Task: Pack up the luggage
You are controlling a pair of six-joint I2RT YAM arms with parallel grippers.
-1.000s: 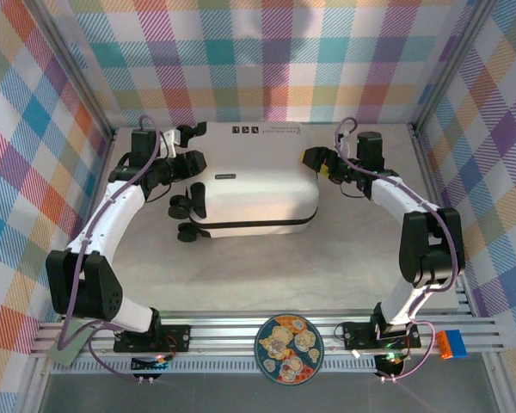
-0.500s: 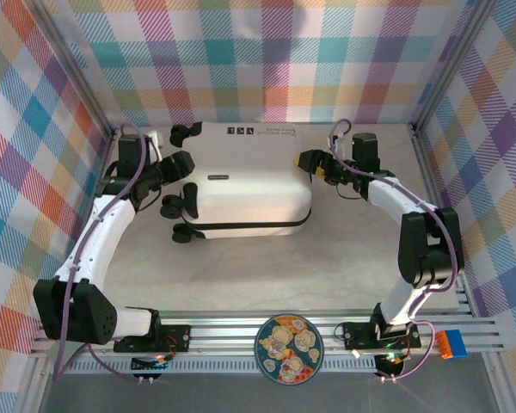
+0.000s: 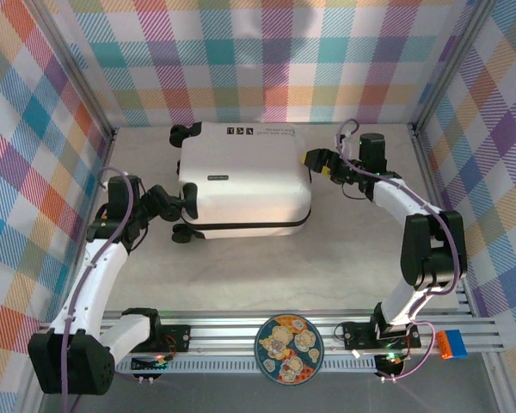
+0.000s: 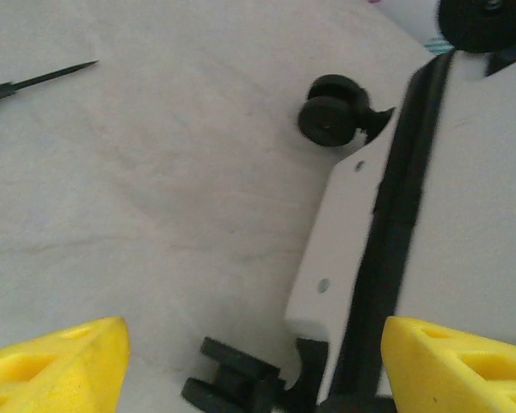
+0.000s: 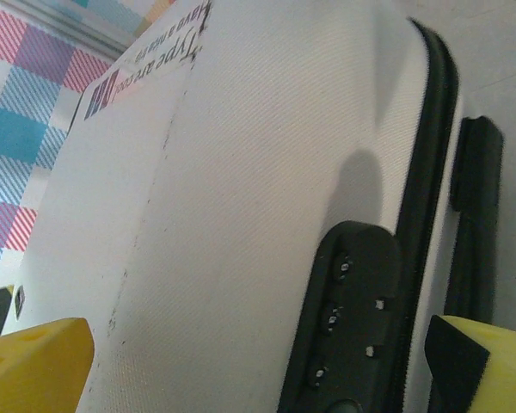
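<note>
**Top view:** The luggage point(image 3: 245, 181) lies flat and closed at the middle back of the pale, stone-look table point(image 3: 241, 284). It is a rounded white hard box with a finely ribbed shell, a black zipper band point(image 3: 249, 225) along its near edge and small black wheels point(image 3: 187, 202) on its left end. Checked cloth walls point(image 3: 258, 52) stand around the table. The left gripper point(image 3: 165, 205) sits just beside the wheels. The right gripper point(image 3: 313, 160) is at the case's right end, with its yellow pads showing.

**Left wrist view:** The left gripper point(image 4: 258, 370) is spread wide, its foam-like yellow pads point(image 4: 60, 366) far apart and closed on nothing. Beyond them is a corner of the luggage point(image 4: 464, 198), matt white, with the dark zipper band point(image 4: 396, 215) and a round rubbery wheel point(image 4: 327, 116) standing out over the bare table point(image 4: 155, 172).

**Right wrist view:** The right gripper point(image 5: 258, 366) is likewise spread, yellow pads point(image 5: 34, 361) at either side. The luggage point(image 5: 241, 172) shows a finely ribbed white shell, a printed label point(image 5: 168, 52) and a black lock point(image 5: 344, 327) with small dials.
</note>
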